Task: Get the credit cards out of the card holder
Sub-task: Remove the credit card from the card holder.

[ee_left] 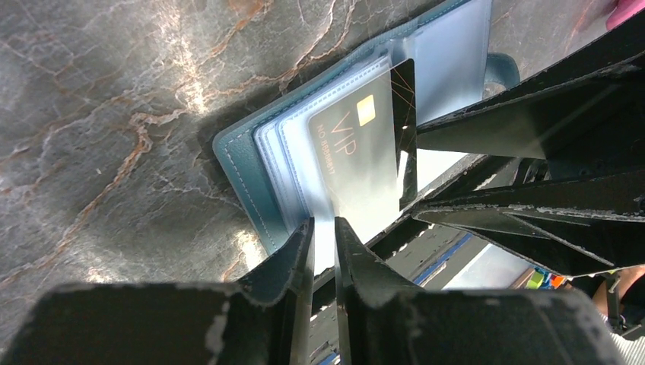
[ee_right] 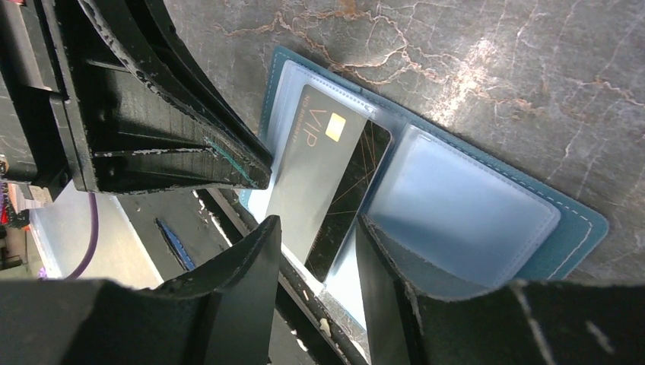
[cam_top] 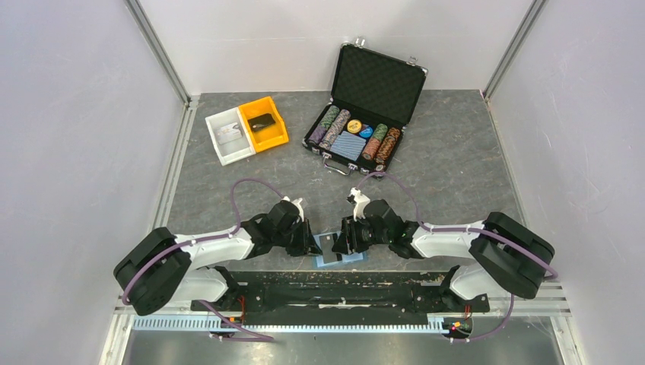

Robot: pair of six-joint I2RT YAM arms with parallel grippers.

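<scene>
Right gripper point(ee_right: 316, 228) at VIP card point(ee_right: 327, 175).
Card's long axis runs between its parted fingers; I cannot tell contact. Left gripper point(ee_left: 323, 228) pinches card holder point(ee_left: 239, 167) sleeve.

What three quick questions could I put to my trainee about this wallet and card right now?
1. True or false: the card holder lies folded shut.
2. The black credit card reads: A) VIP B) GOLD C) DEBIT.
3. Which has the narrower jaws, the left gripper or the right gripper?
Key: 1 false; 2 A; 3 the left gripper.
</scene>
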